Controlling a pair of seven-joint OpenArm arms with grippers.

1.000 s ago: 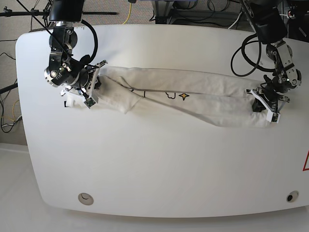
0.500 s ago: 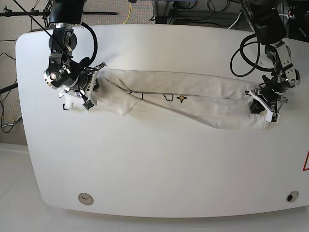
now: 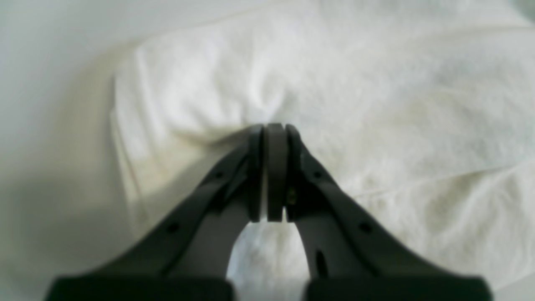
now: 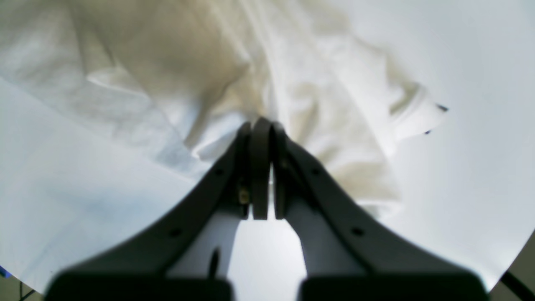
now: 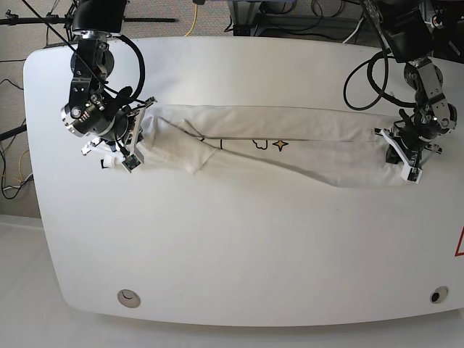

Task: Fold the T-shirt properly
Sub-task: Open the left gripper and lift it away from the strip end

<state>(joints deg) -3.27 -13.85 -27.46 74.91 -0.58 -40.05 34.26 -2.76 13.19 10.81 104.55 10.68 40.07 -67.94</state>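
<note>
The T-shirt (image 5: pixel 275 148) lies as a long band across the far half of the desk (image 5: pixel 239 254), from the right gripper (image 5: pixel 129 138) to the left gripper (image 5: pixel 400 154), so it bars the way between near and far side there. The near half is open for passing. A narrow bare strip runs behind the band.

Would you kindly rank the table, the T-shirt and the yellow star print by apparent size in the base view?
1. The table, by far the largest.
2. The T-shirt, stretched into a long band between the two pincers.
3. The yellow star print, tiny, on the shirt.
</note>
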